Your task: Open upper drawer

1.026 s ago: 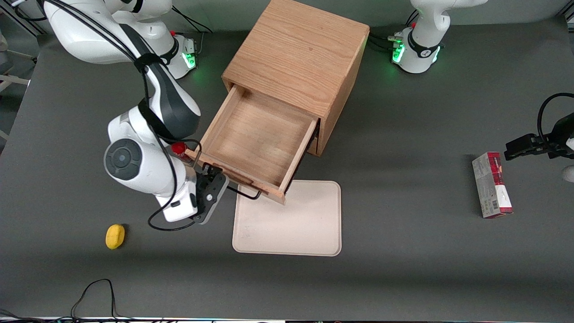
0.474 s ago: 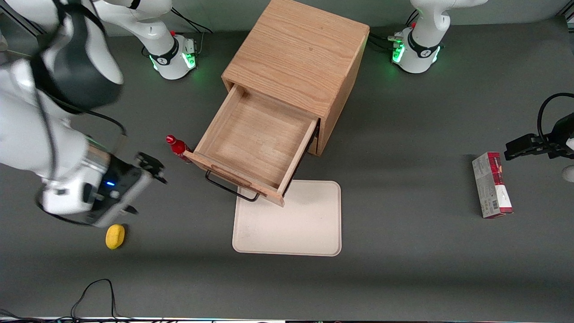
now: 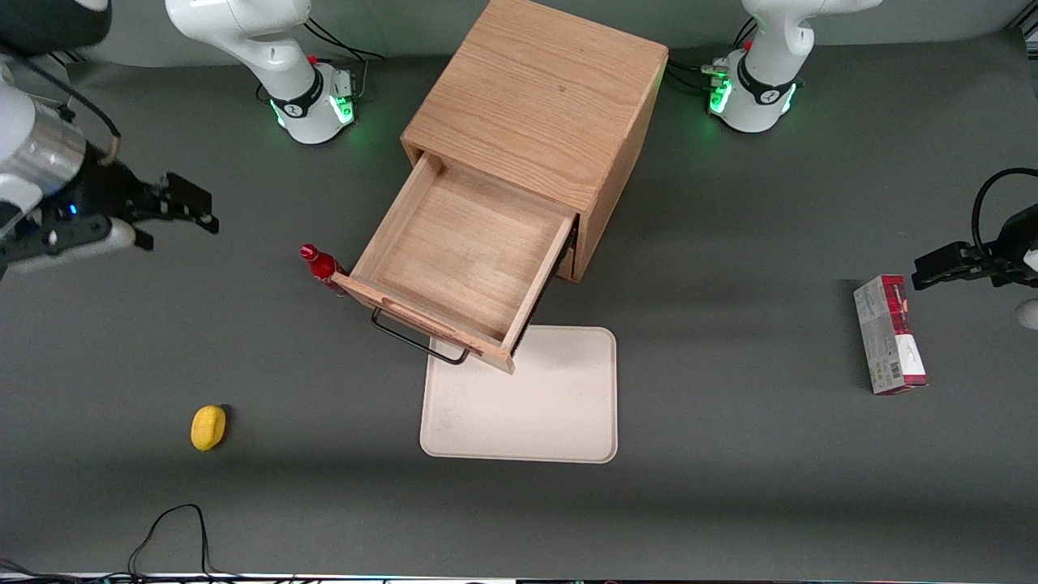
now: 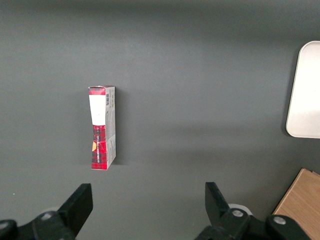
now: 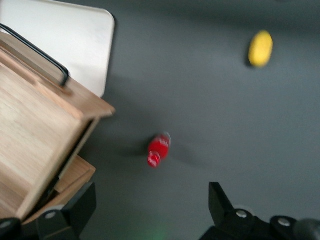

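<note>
The upper drawer [image 3: 466, 251] stands pulled far out of the oak cabinet [image 3: 539, 97], its pale tray body bare inside. Its thin black handle [image 3: 418, 339] hangs free over the cream tray's edge. My right gripper [image 3: 166, 219] is open and holds nothing. It hovers well away from the drawer, toward the working arm's end of the table. The right wrist view shows the drawer [image 5: 35, 130], its handle [image 5: 37, 52] and my open gripper [image 5: 150, 197] above bare table. An edge of the lower drawer [image 5: 75, 175] shows under the upper one.
A cream tray [image 3: 535, 405] lies in front of the drawer. A small red bottle [image 3: 320, 264] stands beside the drawer's front corner. A yellow object [image 3: 208, 427] lies nearer the front camera. A red box [image 3: 888, 332] lies toward the parked arm's end.
My gripper has left the drawer handle and swung away toward the working arm's end, farther from the front camera. The drawer stays open and has not moved.
</note>
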Available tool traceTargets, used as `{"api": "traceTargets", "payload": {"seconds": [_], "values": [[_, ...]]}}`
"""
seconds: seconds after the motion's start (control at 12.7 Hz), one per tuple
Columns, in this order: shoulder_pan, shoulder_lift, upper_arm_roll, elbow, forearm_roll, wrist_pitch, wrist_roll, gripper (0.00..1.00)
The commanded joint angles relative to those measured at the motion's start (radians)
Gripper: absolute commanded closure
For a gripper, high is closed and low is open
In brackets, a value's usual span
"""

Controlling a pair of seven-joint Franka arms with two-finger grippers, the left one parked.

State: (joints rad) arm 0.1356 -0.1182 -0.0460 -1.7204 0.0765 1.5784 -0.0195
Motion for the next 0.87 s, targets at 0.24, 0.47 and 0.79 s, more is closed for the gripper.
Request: {"api": "traceTargets", "payload": {"seconds": [0.24, 0.47, 0.79], "values": [[-0.005, -0.183, -0.018, -0.24, -0.136, 0.066, 0.065, 0.0], [-0.005, -0.173, -0.018, -0.226, -0.11, 0.068, 0.085, 0.0], [-0.004, -0.146, -0.014, -0.183, -0.093, 0.064, 0.125, 0.0]]}}
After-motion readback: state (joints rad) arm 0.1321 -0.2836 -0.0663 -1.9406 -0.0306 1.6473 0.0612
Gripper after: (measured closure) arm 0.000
